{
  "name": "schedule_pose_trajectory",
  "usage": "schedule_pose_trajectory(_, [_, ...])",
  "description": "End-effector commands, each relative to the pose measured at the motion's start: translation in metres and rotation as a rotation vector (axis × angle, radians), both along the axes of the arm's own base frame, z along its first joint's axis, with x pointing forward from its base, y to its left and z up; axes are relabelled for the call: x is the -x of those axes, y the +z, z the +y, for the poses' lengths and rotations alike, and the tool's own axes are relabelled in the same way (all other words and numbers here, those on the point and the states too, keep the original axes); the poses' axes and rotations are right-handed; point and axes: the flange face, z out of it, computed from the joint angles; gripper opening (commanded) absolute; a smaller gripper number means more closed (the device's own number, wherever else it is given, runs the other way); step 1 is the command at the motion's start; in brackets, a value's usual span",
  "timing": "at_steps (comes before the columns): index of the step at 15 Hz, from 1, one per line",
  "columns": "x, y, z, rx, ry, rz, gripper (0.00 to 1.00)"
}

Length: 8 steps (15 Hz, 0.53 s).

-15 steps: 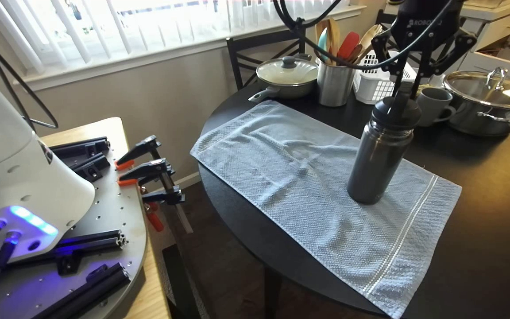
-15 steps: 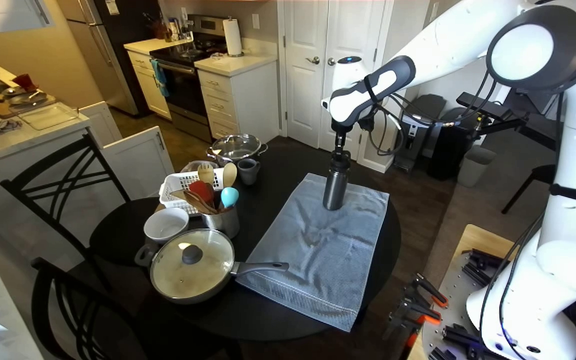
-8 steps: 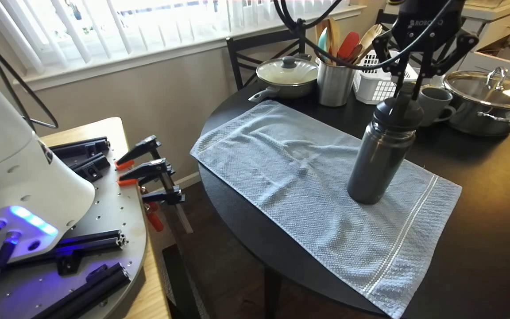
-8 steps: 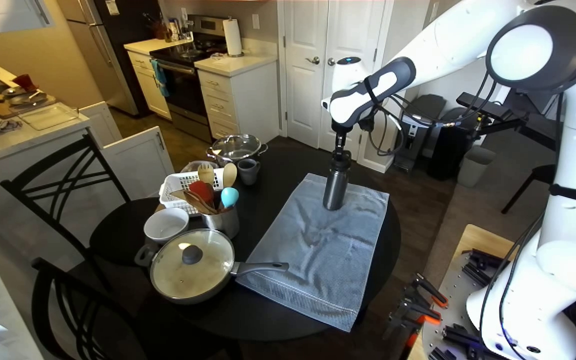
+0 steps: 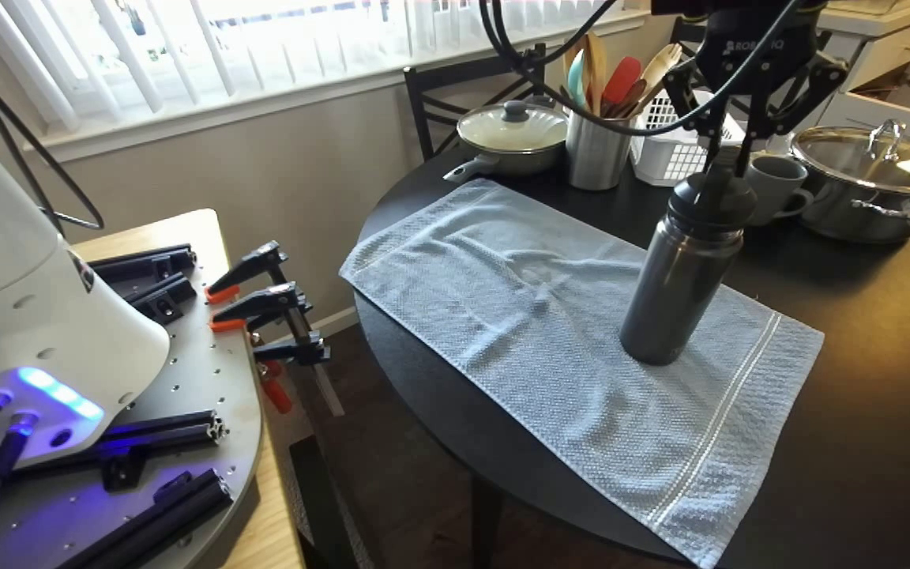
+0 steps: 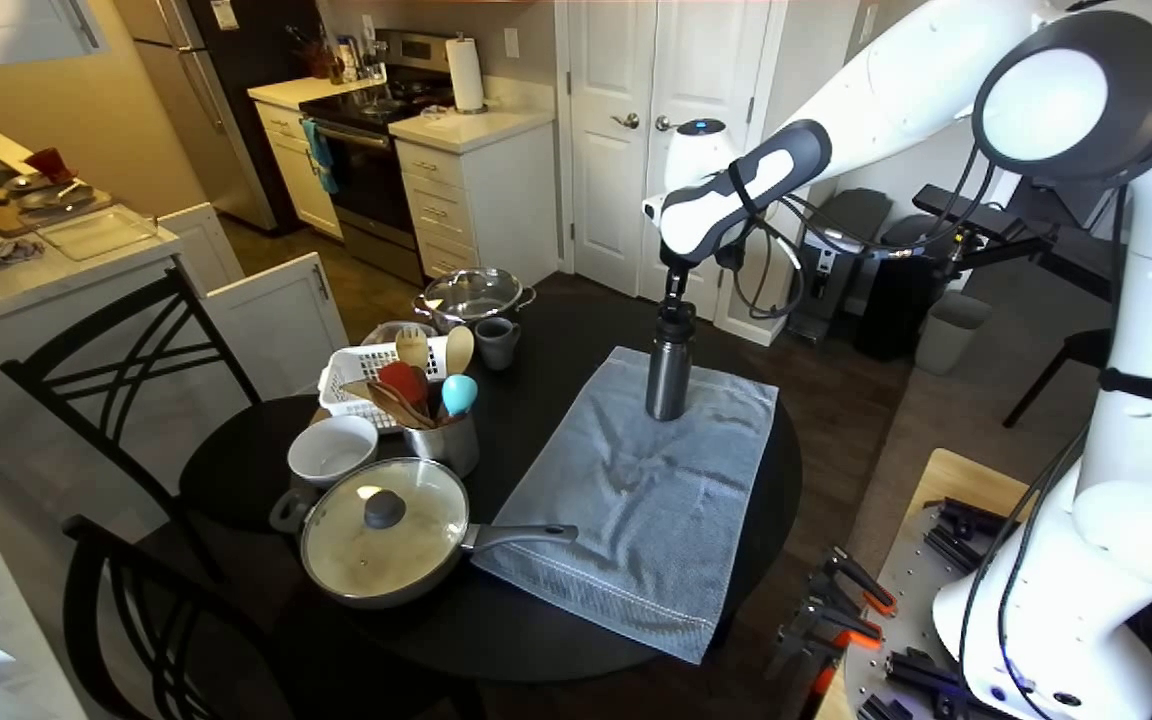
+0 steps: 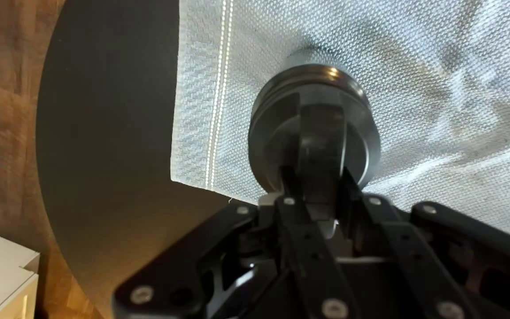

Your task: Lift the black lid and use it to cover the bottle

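Observation:
The dark grey metallic bottle (image 5: pixel 672 296) stands on the blue-grey towel, and it also shows in the exterior view (image 6: pixel 670 380). The black lid (image 5: pixel 709 204) sits over the bottle's mouth, with a shiny metal band showing just below it. I cannot tell whether it is fully seated. In the wrist view the lid (image 7: pixel 277 137) has a raised loop on top, and the bottle's metal neck ring (image 7: pixel 312 73) shows behind it. My gripper (image 7: pixel 317 181) points down with its fingers shut on both sides of the loop. The gripper is also seen above the lid in both exterior views (image 5: pixel 727 154) (image 6: pixel 675 290).
The towel (image 5: pixel 486 292) lies creased on the round black table (image 5: pixel 889 379). A grey mug (image 5: pixel 775 186) and a steel pot (image 5: pixel 858 209) stand near the bottle. A utensil holder (image 5: pixel 599 154), a white basket (image 5: pixel 672 154) and a lidded pan (image 5: pixel 514 146) are farther along.
The wrist and its cables have shifted and turned slightly. The lid and the bottle's top have moved a little with the gripper, while the bottle's base has stayed in place. The grip is unchanged.

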Motion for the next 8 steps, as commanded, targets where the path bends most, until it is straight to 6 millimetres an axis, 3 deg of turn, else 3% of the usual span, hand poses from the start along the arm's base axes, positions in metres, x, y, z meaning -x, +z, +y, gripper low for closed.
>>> schedule_pose_trajectory(1, [0.0097,-0.0087,0.0009,-0.017,-0.033,-0.016,0.07])
schedule_pose_trajectory(3, [0.0097,-0.0087,0.0013,-0.019,-0.034,-0.015,0.07])
schedule_pose_trajectory(4, [0.0098,-0.0086,0.0012,-0.019,-0.035,-0.009,0.15])
schedule_pose_trajectory(5, [0.0098,-0.0078,0.0006,-0.018,-0.036,-0.008,0.48])
schedule_pose_trajectory(8, [0.0124,-0.0071,-0.001,-0.016,-0.038,0.002,0.62])
